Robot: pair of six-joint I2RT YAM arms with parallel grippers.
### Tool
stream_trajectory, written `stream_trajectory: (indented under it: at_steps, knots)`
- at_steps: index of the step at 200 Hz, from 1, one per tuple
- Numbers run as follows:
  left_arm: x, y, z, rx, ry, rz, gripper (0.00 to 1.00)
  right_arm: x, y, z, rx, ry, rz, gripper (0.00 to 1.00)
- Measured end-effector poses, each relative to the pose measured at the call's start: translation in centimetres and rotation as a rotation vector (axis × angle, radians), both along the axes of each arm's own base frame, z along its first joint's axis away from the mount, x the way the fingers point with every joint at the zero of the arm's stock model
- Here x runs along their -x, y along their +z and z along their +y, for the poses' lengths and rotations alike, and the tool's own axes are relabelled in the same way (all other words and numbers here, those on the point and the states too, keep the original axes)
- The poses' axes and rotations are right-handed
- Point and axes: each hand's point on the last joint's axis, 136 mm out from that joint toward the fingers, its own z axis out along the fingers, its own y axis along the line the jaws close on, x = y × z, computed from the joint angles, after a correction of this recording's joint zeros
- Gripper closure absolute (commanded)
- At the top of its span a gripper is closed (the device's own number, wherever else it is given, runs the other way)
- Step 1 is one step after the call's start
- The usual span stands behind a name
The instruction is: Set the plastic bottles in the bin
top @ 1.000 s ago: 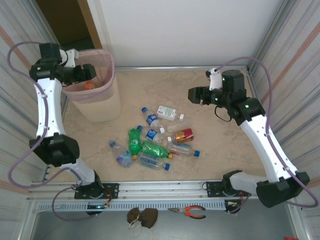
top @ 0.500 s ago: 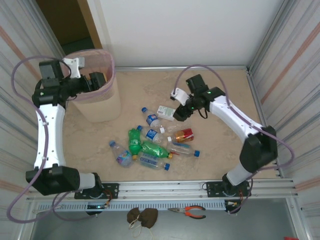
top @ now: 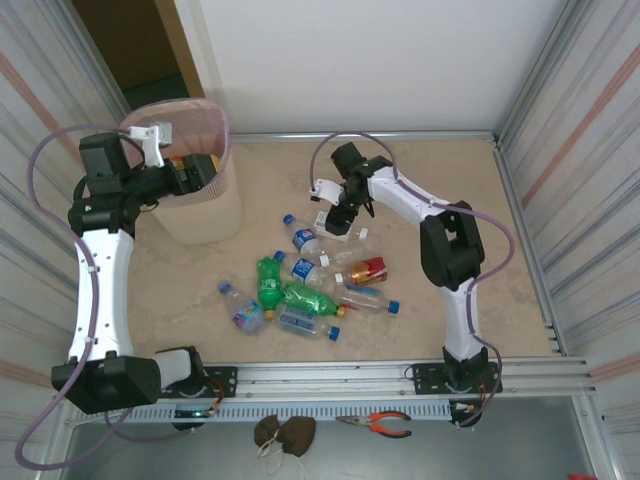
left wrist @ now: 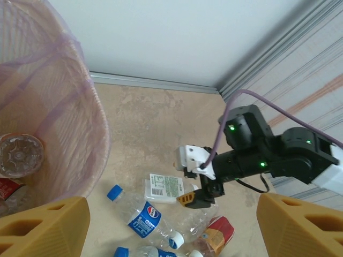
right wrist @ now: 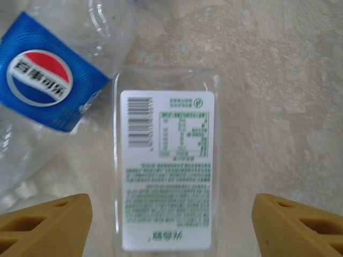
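Pepsi bottle (right wrist: 40, 80) lies beside a flat bottle (right wrist: 166, 171) with green-printed white label.

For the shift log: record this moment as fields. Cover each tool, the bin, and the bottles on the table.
left tool: open, empty, at the bin's rim
right tool: open, straddling the white-labelled bottle, not gripping it
bin: upright, far left of the table, with a clear bottle inside
Pepsi bottle: lying beside the white-labelled bottle
other bottles: loose cluster mid-table, two green ones among them
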Motion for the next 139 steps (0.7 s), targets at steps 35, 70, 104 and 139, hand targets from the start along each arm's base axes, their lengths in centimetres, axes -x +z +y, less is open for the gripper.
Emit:
stream_trajectory:
  at_steps: [35, 70, 104, 139]
  knots:
    - [-0.1, 0.3, -0.2, 0.007, -0.008, -0.013, 0.19, -0.6, -2.0, 0.7, 0.02, 0.008, 0.045, 0.22]
    - [0.0, 0.4, -0.4, 0.011, -0.013, -0.01, 0.19, -0.3, -3.6, 0.9, 0.029, 0.02, 0.097, 0.23]
    - [0.0, 0.5, -0.7, 0.014, -0.021, -0.014, 0.19, 0.2, -5.0, 0.4, 0.05, 0.018, 0.143, 0.26]
    - [-0.3, 0.4, -0.8, 0.02, -0.026, -0.015, 0.19, 0.1, -5.3, -0.5, 0.059, 0.003, 0.161, 0.27]
